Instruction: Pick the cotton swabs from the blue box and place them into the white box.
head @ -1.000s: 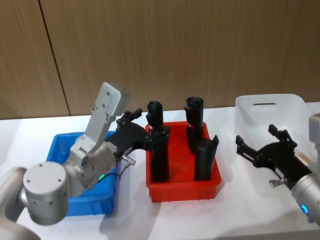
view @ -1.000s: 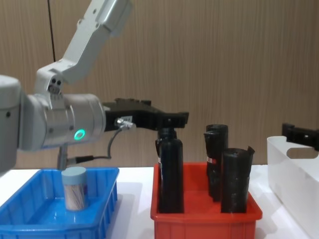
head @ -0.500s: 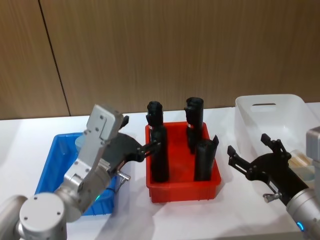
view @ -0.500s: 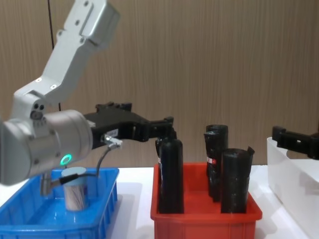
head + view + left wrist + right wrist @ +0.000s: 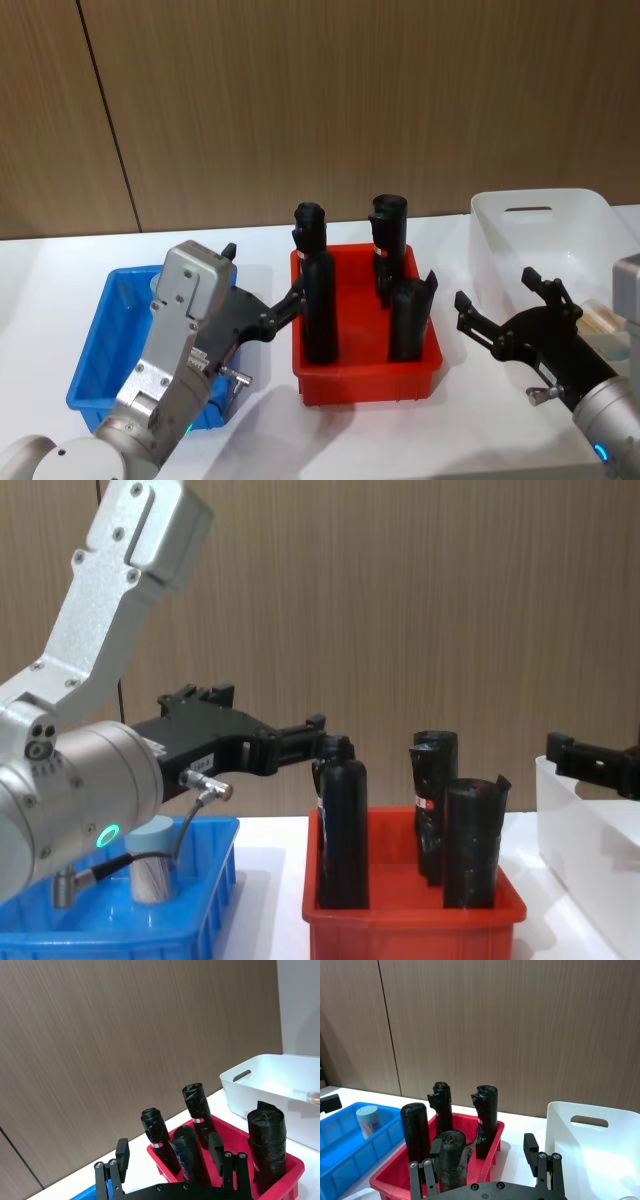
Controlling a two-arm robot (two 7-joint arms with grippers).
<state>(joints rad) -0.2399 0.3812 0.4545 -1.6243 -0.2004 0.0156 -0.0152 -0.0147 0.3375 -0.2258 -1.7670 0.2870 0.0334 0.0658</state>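
The left gripper (image 5: 262,275) drew back from the red bin (image 5: 365,385) to the blue box (image 5: 90,350), fingers wide and empty. The cotton swabs (image 5: 368,1121) stood unpicked in that box, so the grab looked yet to come. The right gripper (image 5: 495,290) hung beside the white box (image 5: 500,250), fingers wide too.

In the head view, the left arm (image 5: 185,310) covered the right half of the blue box (image 5: 95,350). From the chest, the jar of cotton swabs (image 5: 153,835) was crossed by that arm's cable (image 5: 190,820), which hid a strip of it. The white box (image 5: 585,830) was cut off by the picture's right edge there (only its left end showed). A pale object (image 5: 314,1096) inside it, in the left wrist view, was cropped and too small to name.
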